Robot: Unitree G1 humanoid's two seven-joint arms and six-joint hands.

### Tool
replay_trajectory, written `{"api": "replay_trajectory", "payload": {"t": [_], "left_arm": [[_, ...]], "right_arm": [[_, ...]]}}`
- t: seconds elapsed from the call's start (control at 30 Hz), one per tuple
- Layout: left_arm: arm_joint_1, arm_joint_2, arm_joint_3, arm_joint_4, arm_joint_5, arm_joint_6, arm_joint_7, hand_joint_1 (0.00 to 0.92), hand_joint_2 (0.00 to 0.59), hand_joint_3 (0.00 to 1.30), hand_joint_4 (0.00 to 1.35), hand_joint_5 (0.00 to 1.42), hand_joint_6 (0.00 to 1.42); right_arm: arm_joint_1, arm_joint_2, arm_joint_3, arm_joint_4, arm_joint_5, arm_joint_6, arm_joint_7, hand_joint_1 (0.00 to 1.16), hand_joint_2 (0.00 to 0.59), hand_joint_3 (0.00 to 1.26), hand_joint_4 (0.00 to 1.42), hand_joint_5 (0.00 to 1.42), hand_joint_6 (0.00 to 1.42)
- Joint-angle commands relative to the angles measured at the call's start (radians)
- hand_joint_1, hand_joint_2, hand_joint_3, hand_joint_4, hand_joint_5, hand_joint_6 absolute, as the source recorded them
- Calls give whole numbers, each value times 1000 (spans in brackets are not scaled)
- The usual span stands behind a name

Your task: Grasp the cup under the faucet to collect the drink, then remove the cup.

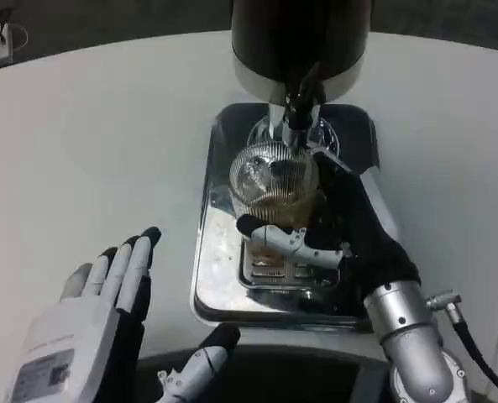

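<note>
A ribbed clear glass cup [273, 186] stands under the faucet [296, 107] of a dark drink dispenser [299, 42], on the metal drip tray [219, 281]. Amber drink fills its lower part. My right hand [337, 227] wraps around the cup from the right, thumb across its front near the base. Over the table at the lower left, my left hand [97, 311] hovers open with fingers straight and nothing in it.
A slotted grate [269, 273] lies in the tray in front of the cup. White table [89, 143] stretches to the left and far right. A cable [471, 344] runs from my right wrist. A small object with a cord [1, 42] sits at the far left edge.
</note>
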Motion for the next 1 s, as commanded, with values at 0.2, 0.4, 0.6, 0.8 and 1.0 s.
{"api": "replay_trajectory", "payload": {"t": [0.2,0.4,0.6,0.8,1.0], "left_arm": [[25,-4,13,-32,-3,11,-18,0,204,0,0,0,0],[23,-4,12,-30,-7,7,-17,0,204,0,0,0,0],[23,-1,19,-26,-20,2,-13,0,204,0,0,0,0],[15,12,32,-11,-50,-9,-7,0,204,0,0,0,0],[14,16,34,22,-82,-30,13,0,210,0,0,0,0]], "right_arm": [[24,45,-20,-23,18,31,-26,1050,217,646,811,911,1291],[42,53,-37,-52,29,26,-36,1073,166,774,965,1075,1413],[51,53,-40,-73,31,18,-42,1108,130,829,1040,1159,1424],[87,46,-29,-128,27,13,-28,1109,128,846,1048,1182,1424],[170,45,5,-237,33,26,22,1112,112,856,1069,1192,1424]]}}
